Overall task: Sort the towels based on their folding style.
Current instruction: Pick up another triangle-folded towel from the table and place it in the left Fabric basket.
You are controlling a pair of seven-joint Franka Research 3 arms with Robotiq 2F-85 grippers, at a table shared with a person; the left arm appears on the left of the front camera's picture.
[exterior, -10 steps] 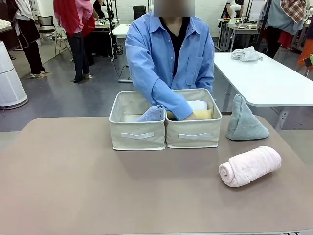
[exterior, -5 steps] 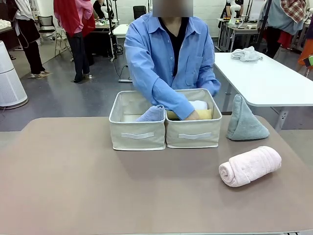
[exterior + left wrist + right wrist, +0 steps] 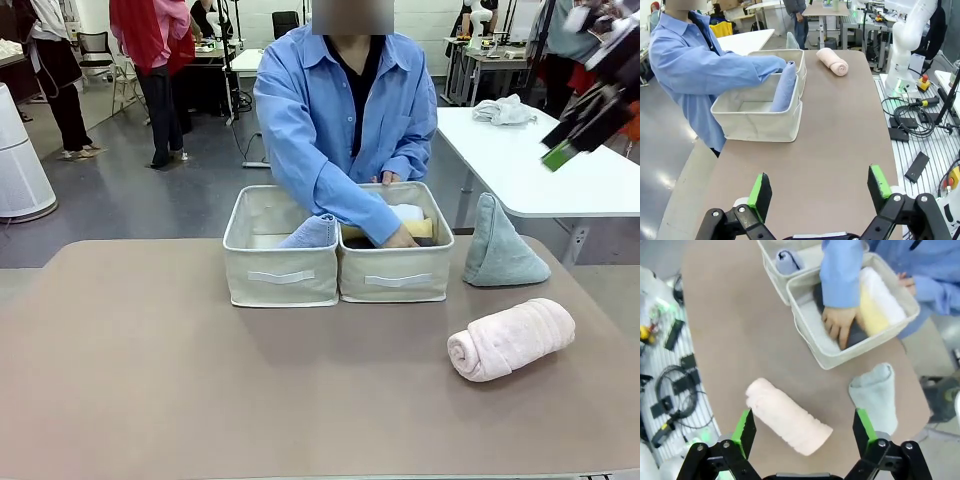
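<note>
A pink rolled towel [image 3: 511, 338] lies on the table at the right, with a grey-green cone towel [image 3: 500, 245] behind it. In the left bin [image 3: 280, 275] stands a lavender-blue cone towel [image 3: 312, 232]. The right bin [image 3: 396, 280] holds yellow [image 3: 871, 315], white [image 3: 885, 295] and dark grey [image 3: 857, 335] rolls, and the person's hand [image 3: 840, 325] presses on them. My right gripper [image 3: 802, 432] hangs open high above the pink roll [image 3: 787, 416] and appears blurred at the upper right [image 3: 575, 130]. My left gripper [image 3: 820, 192] is open over bare table, far from the bins [image 3: 755, 125].
The person in a blue shirt [image 3: 345, 110] stands at the far side and leans over the bins. A white table [image 3: 550, 165] with a rumpled cloth stands behind at the right. Cables and boxes [image 3: 910, 125] lie beside the table's edge.
My right gripper has come into the front view at the upper right. The person's hand has shifted inside the right bin, and the other hand now rests at its far rim.
</note>
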